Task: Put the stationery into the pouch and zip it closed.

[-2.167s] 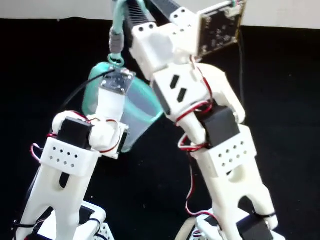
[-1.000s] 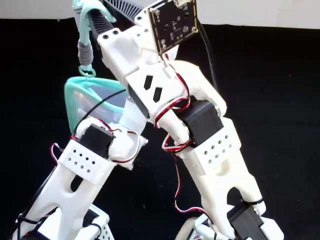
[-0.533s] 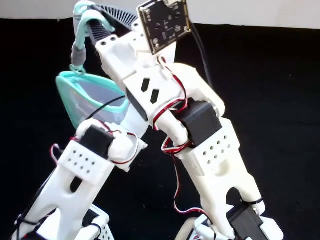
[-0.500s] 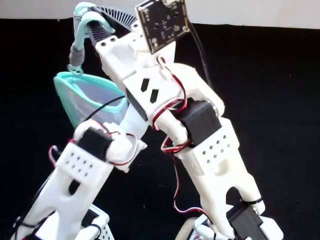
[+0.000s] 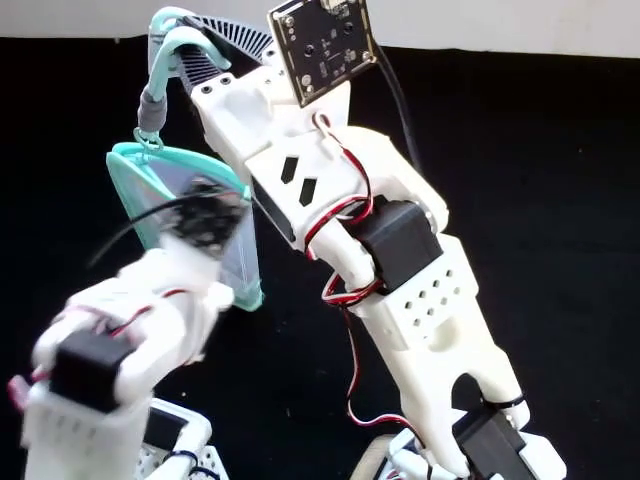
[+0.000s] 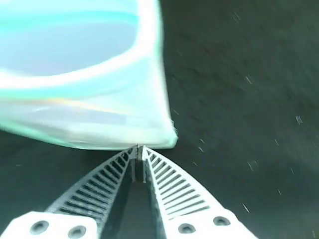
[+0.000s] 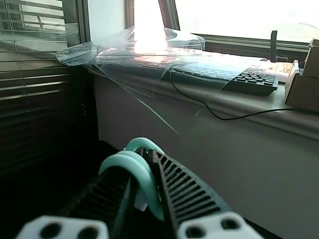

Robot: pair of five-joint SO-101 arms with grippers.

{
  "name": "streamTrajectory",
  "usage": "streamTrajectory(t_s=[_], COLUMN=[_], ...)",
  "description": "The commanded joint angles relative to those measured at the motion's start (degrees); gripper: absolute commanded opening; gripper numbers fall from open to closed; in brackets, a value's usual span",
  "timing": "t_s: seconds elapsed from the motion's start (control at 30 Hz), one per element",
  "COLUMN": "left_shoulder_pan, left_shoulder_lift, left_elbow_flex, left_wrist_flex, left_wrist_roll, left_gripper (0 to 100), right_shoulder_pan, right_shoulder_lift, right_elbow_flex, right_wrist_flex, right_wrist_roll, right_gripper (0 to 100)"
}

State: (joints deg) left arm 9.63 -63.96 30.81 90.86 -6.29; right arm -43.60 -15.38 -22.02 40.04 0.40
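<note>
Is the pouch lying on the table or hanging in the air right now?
Hanging: the pouch dangles from its teal strap, which the right end effector grips above it.

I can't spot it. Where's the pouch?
In the high view the pouch hangs at the upper left, dangling by its strap from the right end effector, with the left arm just in front of it.
</note>
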Motion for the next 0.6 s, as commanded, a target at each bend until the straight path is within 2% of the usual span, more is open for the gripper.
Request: streamTrajectory(t_s=[0.0, 0.1, 0.23, 0.37, 0.57], left_shoulder_pan=[-6.55, -11.82, -19.38, -24.4, -28.44], left_shoulder_lift=[-4.7, -6.9, -6.99, -6.99, -6.9], left_elbow_flex=[-4.44, -6.02, -5.76, -5.76, -5.67], left_wrist_flex=[0.18, 0.09, -4.04, -8.18, -10.37], left_wrist_roll=[-0.26, -0.35, -3.69, -4.13, -4.22], left_gripper=[1, 1, 1, 1, 16], right_shoulder_pan=[-0.48, -0.48, -0.84, -1.89, -3.3], right_shoulder_lift=[-0.13, -0.13, -0.22, -0.22, -0.13], right_elbow_flex=[-2.33, -2.33, -2.33, -2.33, -2.33], right_wrist_flex=[0.22, 0.31, 3.21, 6.81, 10.15], right_wrist_roll=[0.44, 0.44, 0.35, 0.35, 0.35], right_gripper=[0.5, 0.5, 0.5, 0.5, 0.5])
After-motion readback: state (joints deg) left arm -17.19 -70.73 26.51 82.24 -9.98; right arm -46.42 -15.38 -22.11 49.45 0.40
